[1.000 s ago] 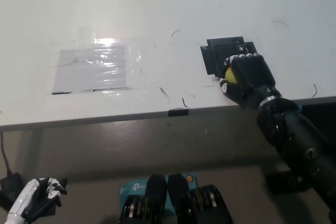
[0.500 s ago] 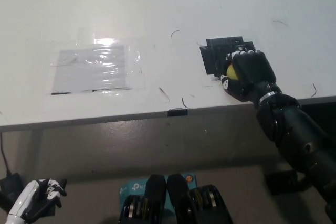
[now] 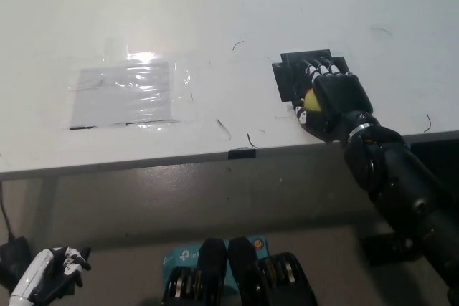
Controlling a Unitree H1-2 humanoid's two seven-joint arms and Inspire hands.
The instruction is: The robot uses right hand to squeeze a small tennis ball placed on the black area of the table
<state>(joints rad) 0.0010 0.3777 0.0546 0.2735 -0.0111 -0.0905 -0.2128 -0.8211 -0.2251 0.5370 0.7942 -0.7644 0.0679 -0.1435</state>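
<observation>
**Right hand shifts slightly up the table, ball still in its grasp**

Compared with half a second ago, the right hand (image 3: 331,102) sits a little further left and up, so its fingers (image 3: 318,71) now reach further over the black area (image 3: 289,75), and slightly more yellow shows inside the grip; the white left hand has slid a touch lower in the corner.

Going from left to right: the left hand (image 3: 49,276) rests at the bottom left, below the table edge and well away from the work, its fingers curled in on nothing. On the white table (image 3: 215,5) lies a patch of clear shiny film (image 3: 125,94) taped flat over a grey rectangle, catching a bright glare at its upper edge. Thin dark scribble marks (image 3: 225,130) are scattered over the surface to its right, and a small black tab (image 3: 242,153) sits on the table's front edge.

Further right comes the black area, a dark square on the tabletop. The right hand lies over its lower right part, fingers wrapped round the small tennis ball (image 3: 311,99) (only a yellow sliver of it shows between thumb and fingers). The ball sits at the lower edge of the black area. The black forearm runs off to the bottom right.
</observation>
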